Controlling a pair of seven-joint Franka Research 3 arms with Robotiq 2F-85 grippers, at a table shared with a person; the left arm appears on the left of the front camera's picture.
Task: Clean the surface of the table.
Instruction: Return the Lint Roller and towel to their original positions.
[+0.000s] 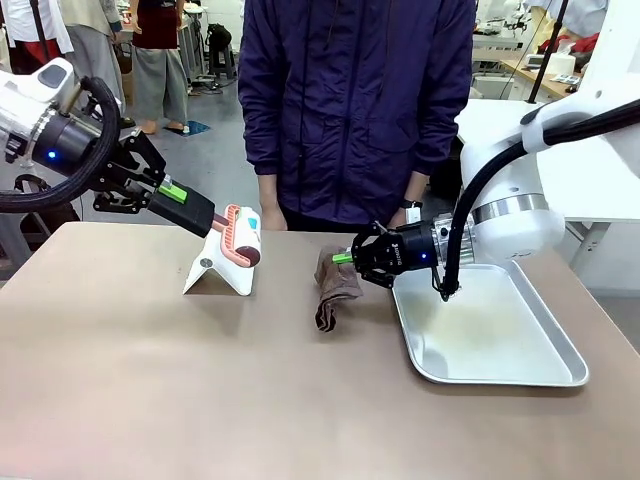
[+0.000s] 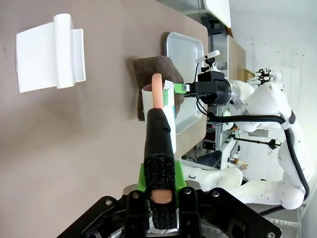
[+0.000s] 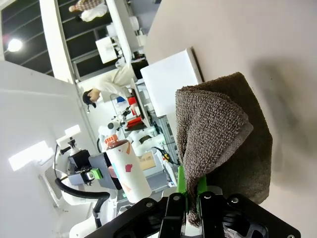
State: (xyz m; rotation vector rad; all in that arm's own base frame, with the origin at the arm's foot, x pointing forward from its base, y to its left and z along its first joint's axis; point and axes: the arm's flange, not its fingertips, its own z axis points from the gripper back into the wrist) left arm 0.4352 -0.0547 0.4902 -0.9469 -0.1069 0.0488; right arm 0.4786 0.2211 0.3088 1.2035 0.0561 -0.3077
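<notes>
The near half of the counter (image 1: 200, 390) — the wide tan-brown top that the task asks to clean — lies bare from the front edge up to the middle, so there is much open room here for wiping strokes.

Farther in, on the right side, a silver tray (image 1: 560, 372) sits close to the right edge of the counter. Just beside its left rim lies a brown towel (image 1: 335, 285), partly folded, with one end lifted. The right gripper (image 1: 345, 258) has its jaws clamped on this lifted end; the right wrist view shows the cloth pinched between the green pads, the rest hanging down to the surface. I think it is held so in order to drag the towel over the top. The tray blocks a stroke to the right, but to the left and toward the near edge the way is free.

To the left of the towel stands a white folded stand (image 1: 215, 272). Above it the left gripper (image 1: 185, 197) has its jaws clamped on the black handle of a lint roller (image 1: 243, 238) — held off the surface, probably ready for picking up dust.

At the far edge a person in a dark jacket (image 1: 350, 100) stands against the counter.
</notes>
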